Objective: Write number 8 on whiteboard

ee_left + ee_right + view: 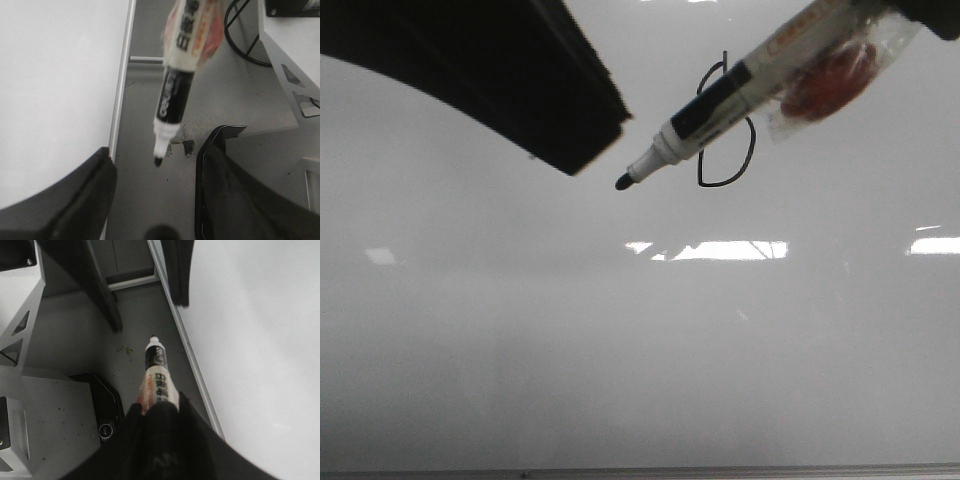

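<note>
The whiteboard (pixel 620 350) fills the front view, glossy and grey-white. On it is the number 8 (pixel 725 184), a thin black figure partly hidden behind the marker (pixel 720 105). My right gripper (pixel 160 412) is shut on the marker's (pixel 156 370) white barrel, which has red-printed plastic wrapped round it. Its black tip points down-left, to the left of the figure; whether it touches the board I cannot tell. My left gripper (pixel 162 170) is open and empty, with the marker (pixel 175 95) pointing toward the gap between its fingers. In the front view it is a dark shape (pixel 585 150) at the upper left.
Bright rectangular light reflections (pixel 730 250) lie across the board. The board's thin metal edge (pixel 122 90) runs beside grey floor. A white metal frame (pixel 290 65) and a black wire loop (pixel 240 40) stand off the board; a black base (pixel 102 405) sits on the floor.
</note>
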You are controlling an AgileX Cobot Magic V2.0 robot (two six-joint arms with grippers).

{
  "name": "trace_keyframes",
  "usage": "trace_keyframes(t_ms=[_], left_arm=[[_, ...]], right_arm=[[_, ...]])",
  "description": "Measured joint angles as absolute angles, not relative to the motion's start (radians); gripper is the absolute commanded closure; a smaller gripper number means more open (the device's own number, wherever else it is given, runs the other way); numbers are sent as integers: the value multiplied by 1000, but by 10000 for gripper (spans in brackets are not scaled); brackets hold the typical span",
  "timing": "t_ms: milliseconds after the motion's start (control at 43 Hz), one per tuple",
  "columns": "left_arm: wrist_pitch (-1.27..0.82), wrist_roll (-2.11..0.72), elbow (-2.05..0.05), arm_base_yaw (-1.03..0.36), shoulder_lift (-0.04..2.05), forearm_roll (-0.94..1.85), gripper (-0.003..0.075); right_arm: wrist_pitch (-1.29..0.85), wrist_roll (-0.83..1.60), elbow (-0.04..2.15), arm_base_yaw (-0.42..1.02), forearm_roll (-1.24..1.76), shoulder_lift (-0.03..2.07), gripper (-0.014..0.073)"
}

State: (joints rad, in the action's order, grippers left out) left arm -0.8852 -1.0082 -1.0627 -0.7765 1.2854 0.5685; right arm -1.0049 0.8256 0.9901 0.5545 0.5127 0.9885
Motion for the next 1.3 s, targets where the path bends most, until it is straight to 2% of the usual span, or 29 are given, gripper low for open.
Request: trace_keyframes(t_ms=[326,419,558,628,721,791,884,930,1070,1302], left_arm=[[-791,-1008,-1088,-860,1369,584,344],[-779,-1008,-1088,-860,1369,587,410],[-776,-1008,-1088,-860,1369,588,556],[-776,-1008,-1088,-860,1369,594,608],[-778,-1015,-1088,-860,1369,594,671],[-784,-1019,-1088,-862,1369,596,679],[-782,-1003,-1088,-863,1369,588,678],[-787,-970,-1088,-858,1362,566,678],[-812,-758,-1088,-824,1317,384,678],[-909,-176,-1088,-670,1208,-86,678]], right_arm=[[-1003,834,990,555,517,988,654],[-1003,834,990,555,517,988,654],[-1003,834,990,555,517,988,620],[-999,834,990,555,517,988,539],[-996,835,990,555,517,988,313],[-990,835,990,555,517,988,152],[-994,835,990,555,514,988,6],[-1002,825,992,544,498,984,-15],[-1019,713,1009,482,398,939,4],[-1052,525,1012,360,250,882,4]])
